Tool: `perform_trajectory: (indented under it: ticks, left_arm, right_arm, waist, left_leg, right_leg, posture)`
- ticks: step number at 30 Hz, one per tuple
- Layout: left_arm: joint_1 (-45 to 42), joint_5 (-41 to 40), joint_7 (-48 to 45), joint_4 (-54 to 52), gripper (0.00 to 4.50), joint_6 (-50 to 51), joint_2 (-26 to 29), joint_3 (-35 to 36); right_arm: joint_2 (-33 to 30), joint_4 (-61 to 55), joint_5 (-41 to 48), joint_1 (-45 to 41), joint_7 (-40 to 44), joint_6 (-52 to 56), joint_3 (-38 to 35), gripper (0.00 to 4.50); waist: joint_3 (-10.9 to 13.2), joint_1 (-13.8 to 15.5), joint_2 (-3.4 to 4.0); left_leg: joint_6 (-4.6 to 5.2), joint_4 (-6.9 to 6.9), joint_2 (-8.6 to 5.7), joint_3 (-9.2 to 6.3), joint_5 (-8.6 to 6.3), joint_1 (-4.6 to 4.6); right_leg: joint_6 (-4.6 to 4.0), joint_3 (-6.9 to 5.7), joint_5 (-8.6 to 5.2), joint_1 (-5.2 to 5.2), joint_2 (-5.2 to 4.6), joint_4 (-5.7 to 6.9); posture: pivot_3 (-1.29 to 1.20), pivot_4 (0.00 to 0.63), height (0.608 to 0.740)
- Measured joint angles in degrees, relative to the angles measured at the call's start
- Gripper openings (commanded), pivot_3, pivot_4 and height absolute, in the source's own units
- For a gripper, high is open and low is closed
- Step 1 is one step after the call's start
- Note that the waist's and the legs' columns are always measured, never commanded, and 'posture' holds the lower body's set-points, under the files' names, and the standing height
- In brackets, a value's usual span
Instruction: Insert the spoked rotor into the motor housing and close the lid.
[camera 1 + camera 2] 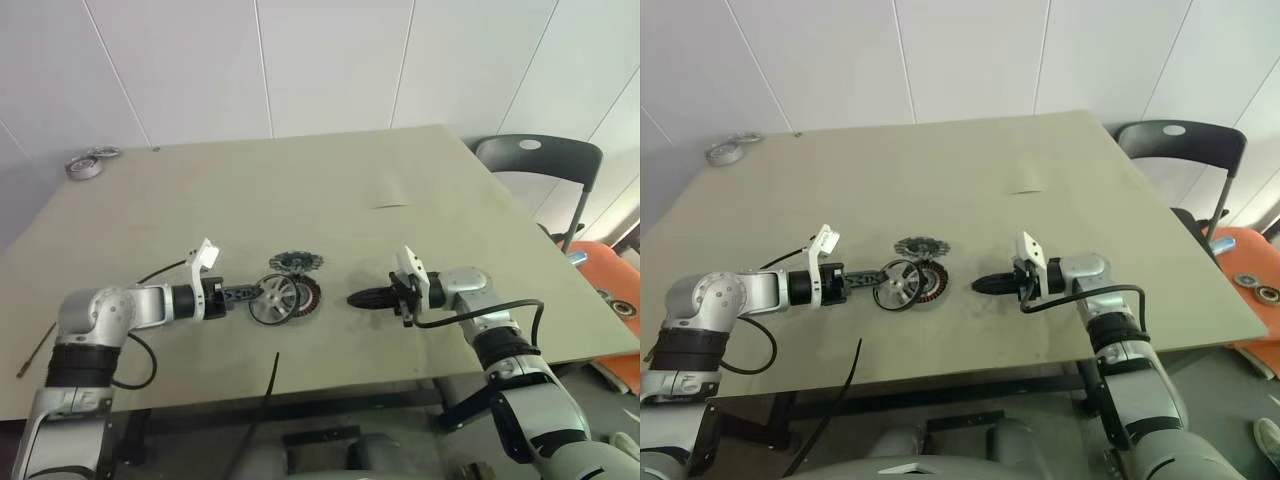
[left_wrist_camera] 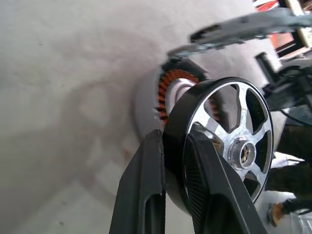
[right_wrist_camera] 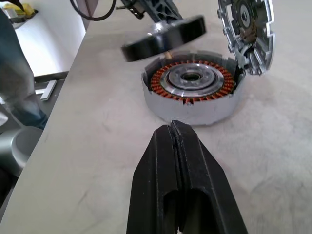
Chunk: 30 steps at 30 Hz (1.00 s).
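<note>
My left gripper (image 1: 250,295) is shut on the dark rim of the spoked rotor (image 2: 234,136), one finger on each side of the rim. The rotor (image 3: 163,36) hangs tilted just above the table, at the near-left edge of the motor housing (image 3: 192,85). The housing (image 1: 307,295) lies on the table with its copper windings showing. Its lid (image 3: 248,29), a grey toothed disc, stands open at the housing's far side. To the right of the housing, a short gap away, my right gripper (image 1: 362,298) is shut and holds nothing, pointing at the housing.
Tape rolls (image 1: 90,163) lie at the table's back left corner. A black cable (image 1: 268,385) runs off the front edge. A dark chair (image 1: 540,160) and an orange seat (image 1: 612,285) stand past the right edge.
</note>
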Motion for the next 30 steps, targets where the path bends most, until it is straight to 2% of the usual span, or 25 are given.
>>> perform_trajectory:
  ticks: [8,18,24,30]
  left_arm:
    - [-2.71,5.05,-4.34,3.98,0.43,-0.31,-1.21,-2.36]
    - [-5.83,6.45,-7.02,3.92,0.43,0.75,-1.75,-2.56]
    - [-9.77,7.36,-7.78,6.13,0.43,3.04,-1.53,-2.35]
    - [-15.41,11.03,-9.06,10.75,0.43,4.37,-1.06,-5.54]
  right_arm:
    - [-0.38,-2.71,0.09,1.69,-1.0,0.9,0.0,0.0]
    - [-1.13,-3.28,0.18,2.23,-1.84,1.24,-0.01,0.0]
    - [-1.13,-3.17,0.27,2.21,-2.18,1.21,-0.01,0.0]
    - [-0.91,-2.63,0.25,2.13,-2.57,0.73,0.0,0.0]
  waist:
    - [0.0,0.11,-0.01]
    - [0.01,0.07,-0.02]
    - [0.01,0.0,-0.02]
    - [0.02,0.04,-0.03]
  left_leg:
    - [0.0,0.03,-0.01,-0.02,0.0,-0.06]
    - [0.0,0.03,0.0,-0.04,0.0,-0.11]
    - [0.0,0.04,-0.01,-0.03,0.0,-0.12]
    - [0.0,0.07,-0.02,-0.04,0.0,-0.19]
  right_leg:
    - [0.02,0.0,0.0,-0.02,-0.03,0.0]
    - [0.04,-0.01,0.01,-0.07,-0.03,0.01]
    - [0.1,-0.01,0.04,-0.09,-0.02,0.01]
    - [0.12,-0.02,0.05,-0.14,-0.01,0.03]
  posture:
    - [0.0,0.0,0.74]
    - [0.0,0.0,0.74]
    - [0.0,0.0,0.74]
    - [0.0,0.0,0.74]
